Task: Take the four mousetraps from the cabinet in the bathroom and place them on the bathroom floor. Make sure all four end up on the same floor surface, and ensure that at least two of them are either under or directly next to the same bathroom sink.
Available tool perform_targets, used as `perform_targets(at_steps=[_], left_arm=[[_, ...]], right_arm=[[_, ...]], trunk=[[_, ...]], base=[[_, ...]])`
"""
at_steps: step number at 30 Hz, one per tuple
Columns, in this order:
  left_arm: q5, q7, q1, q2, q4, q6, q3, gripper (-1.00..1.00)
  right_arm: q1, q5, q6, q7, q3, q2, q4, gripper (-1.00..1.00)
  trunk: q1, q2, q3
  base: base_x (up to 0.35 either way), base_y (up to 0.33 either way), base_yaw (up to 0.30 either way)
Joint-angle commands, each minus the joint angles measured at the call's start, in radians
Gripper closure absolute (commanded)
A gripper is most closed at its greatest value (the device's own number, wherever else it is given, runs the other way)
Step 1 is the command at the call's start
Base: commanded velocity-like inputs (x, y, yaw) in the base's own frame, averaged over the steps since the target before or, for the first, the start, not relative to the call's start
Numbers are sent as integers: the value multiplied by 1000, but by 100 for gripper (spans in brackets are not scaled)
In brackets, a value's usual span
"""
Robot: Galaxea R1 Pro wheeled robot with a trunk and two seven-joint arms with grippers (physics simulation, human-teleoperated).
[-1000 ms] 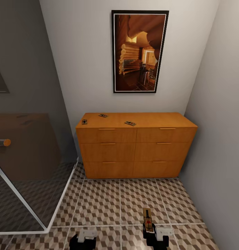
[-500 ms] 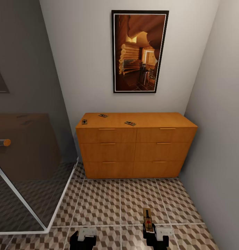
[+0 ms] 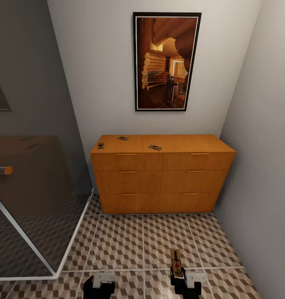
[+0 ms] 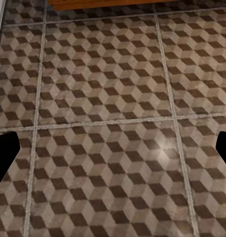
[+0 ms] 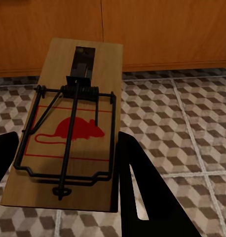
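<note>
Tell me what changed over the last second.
Nothing visibly changed. The right gripper still holds one mousetrap above the bathroom floor, three mousetraps remain on the cabinet, and the left gripper stays open.

The cabinet (image 3: 163,178) looks like smooth satin orange wood. The mousetrap (image 5: 73,128) is matte tan wood with dark metal wire, and the floor (image 4: 108,123) tiles have a slight sheen.

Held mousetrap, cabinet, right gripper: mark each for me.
held mousetrap (image 5: 73,128), right wrist view, red mouse print on the board.
cabinet (image 3: 179,143), head view, bare stretch of its flat top.
right gripper (image 3: 184,279), head view, between its fingertips, shut on the trap.
</note>
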Motion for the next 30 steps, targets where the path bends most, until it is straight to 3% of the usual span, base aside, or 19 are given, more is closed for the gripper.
perform_targets(at_steps=[1, 30], left_arm=[[-1, 9, -1, 1, 1, -3, -5, -100], [-1, 9, -1, 1, 1, -3, -6, -100]], right_arm=[[-1, 8, -2, -5, -2, 0, 1, 100], [-1, 8, -2, -5, -2, 0, 1, 100]], trunk=[[0, 0, -1], [0, 0, -1]], base=[[0, 0, 0], [0, 0, 0]])
